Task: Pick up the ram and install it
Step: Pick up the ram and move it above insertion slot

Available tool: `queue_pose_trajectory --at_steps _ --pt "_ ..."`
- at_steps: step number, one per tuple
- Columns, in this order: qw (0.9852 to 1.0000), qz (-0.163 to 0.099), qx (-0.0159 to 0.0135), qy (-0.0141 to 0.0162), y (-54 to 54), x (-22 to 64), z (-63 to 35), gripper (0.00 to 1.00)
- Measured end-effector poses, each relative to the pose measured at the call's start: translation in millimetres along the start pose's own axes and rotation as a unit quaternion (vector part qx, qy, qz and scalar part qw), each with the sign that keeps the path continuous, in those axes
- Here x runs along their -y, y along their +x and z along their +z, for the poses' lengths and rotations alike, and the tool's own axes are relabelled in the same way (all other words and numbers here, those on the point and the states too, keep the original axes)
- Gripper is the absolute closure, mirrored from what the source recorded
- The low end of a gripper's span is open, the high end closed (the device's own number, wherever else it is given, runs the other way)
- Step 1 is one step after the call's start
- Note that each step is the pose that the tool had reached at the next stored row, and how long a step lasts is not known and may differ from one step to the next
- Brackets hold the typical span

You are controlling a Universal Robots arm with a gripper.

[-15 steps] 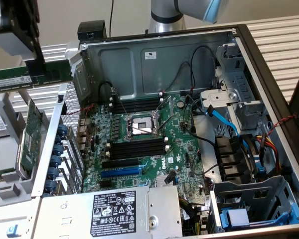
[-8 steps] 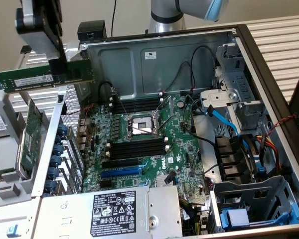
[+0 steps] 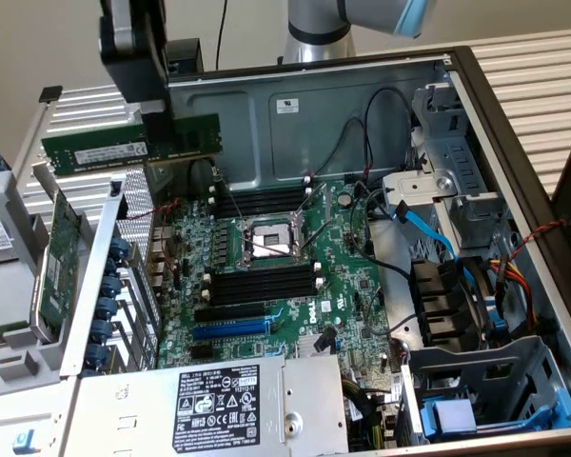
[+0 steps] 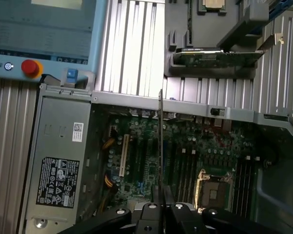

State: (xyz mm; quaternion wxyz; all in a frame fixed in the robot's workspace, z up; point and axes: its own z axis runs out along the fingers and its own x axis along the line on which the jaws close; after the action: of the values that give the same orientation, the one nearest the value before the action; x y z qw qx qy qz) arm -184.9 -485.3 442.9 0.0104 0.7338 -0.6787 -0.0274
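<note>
While the gripper point(image 3: 157, 133) hangs over the open case, its jaws are pinching the ram point(image 3: 90, 152) near mid-length, so the stick sits level with its long edge down, the way it must meet a slot. It's up in the air at the exterior view's left, well apart from the motherboard point(image 3: 309, 300). In the wrist view it's a thin edge-on line, seemingly parallel to the black memory slots point(image 3: 262, 281) beside the CPU socket point(image 3: 266, 240), though lining up with any one slot is hard to judge.
</note>
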Motion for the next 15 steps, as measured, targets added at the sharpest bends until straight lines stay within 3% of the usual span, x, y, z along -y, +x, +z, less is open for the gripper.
queue_pose_trajectory --at_steps 4,6,15 --pt "0.9999 -0.007 0.0007 -0.0104 0.5 5.8 0.3 0.87" --pt "0.9998 -0.012 0.0010 -0.0141 0.7 8.5 0.2 0.87" --pt "0.9997 -0.020 0.0009 -0.0157 2.8 45.0 -0.3 0.87"
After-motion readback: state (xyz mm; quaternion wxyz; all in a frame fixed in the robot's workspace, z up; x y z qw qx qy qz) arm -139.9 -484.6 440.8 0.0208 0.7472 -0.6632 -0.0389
